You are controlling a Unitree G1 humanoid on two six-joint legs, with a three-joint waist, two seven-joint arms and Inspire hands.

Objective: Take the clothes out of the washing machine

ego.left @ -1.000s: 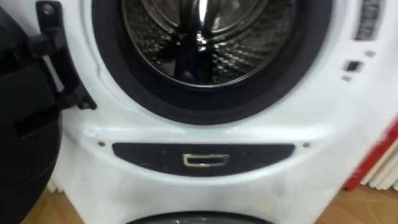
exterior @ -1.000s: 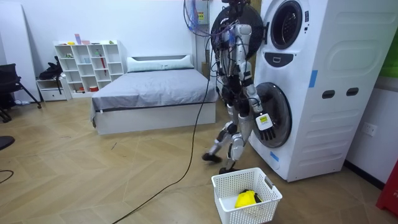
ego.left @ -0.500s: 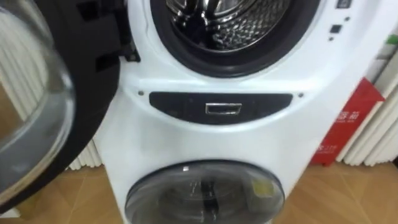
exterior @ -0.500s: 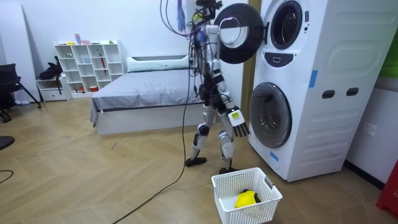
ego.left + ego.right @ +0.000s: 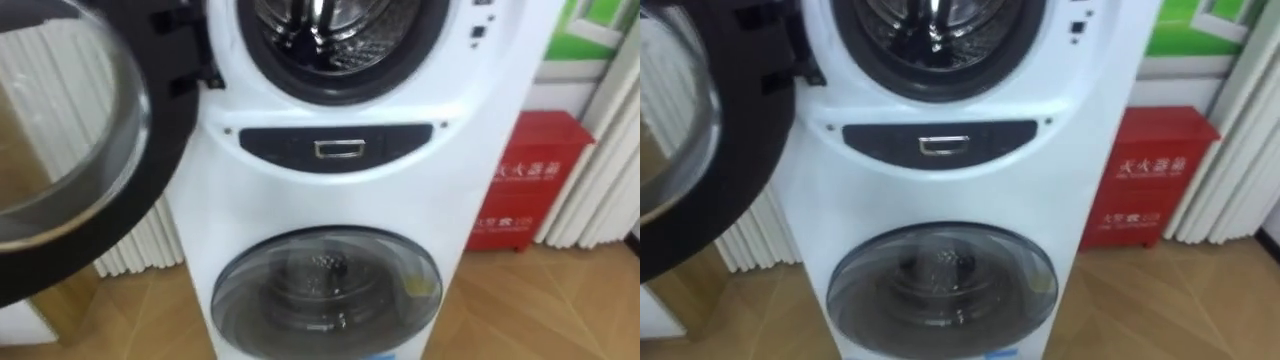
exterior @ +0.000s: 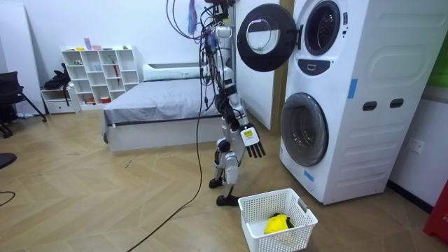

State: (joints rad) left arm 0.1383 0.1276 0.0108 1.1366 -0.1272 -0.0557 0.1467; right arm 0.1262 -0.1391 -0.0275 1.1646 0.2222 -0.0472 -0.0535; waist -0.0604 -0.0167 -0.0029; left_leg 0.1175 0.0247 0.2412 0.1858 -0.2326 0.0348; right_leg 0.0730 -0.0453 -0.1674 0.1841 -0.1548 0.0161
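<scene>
**A:** What lay nearest, then?

**B:** The white basket point(image 6: 257, 231) on the floor, with a yellow garment point(image 6: 278, 224) in it. That piece had not moved over the last second.

**A:** And the robot?

**B:** A second before, it was pressed up to the stacked machines. By now it had backed off towards the bed, so it stood just behind the basket. Its right hand point(image 6: 252, 138) hung low in front of it with the fingers spread and straight, carrying nothing.

**A:** So nothing came out with it?

**B:** Not that I could see. The upper machine's door point(image 5: 90, 130) was swung wide on the robot's left. Beyond it the upper drum point(image 5: 325, 30) gaped, bare metal as far as it showed, though its top was cut off.

**A:** Beneath that?

**B:** The lower washer point(image 5: 325, 290) had come into sight, door closed. A red box point(image 5: 525, 180) stood behind on the right.

**A:** Meaning?

**B:** I judged the reach over. Any further piece would need a walk back in.
</scene>
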